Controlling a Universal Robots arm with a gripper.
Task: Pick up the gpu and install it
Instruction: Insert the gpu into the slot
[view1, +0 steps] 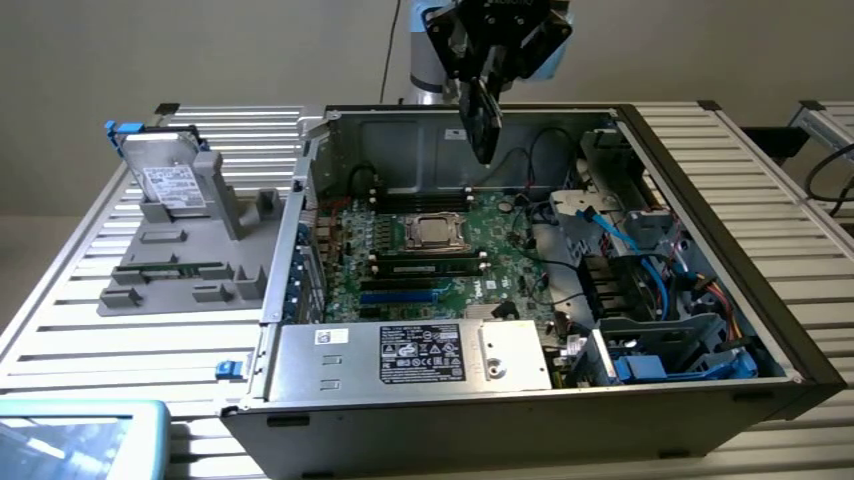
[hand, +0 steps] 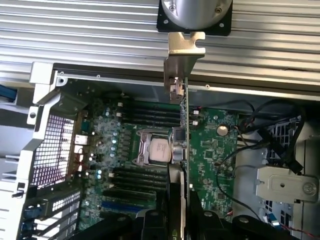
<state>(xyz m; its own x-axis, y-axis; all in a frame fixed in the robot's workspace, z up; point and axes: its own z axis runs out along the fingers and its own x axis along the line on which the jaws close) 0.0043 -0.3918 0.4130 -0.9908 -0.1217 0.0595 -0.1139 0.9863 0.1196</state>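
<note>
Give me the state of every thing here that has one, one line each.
gpu, held upright in the air, not yet installed.
hand, shut on the gpu.
computer case, lying on its side, side panel off.
processor, seated in its socket, no cooler on it.
hard drive, propped in the grey stand outside the case.

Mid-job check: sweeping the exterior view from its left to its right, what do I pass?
Silver hard drive → computer case's left wall → gpu hanging from the pincer → blue drive caddy.
</note>
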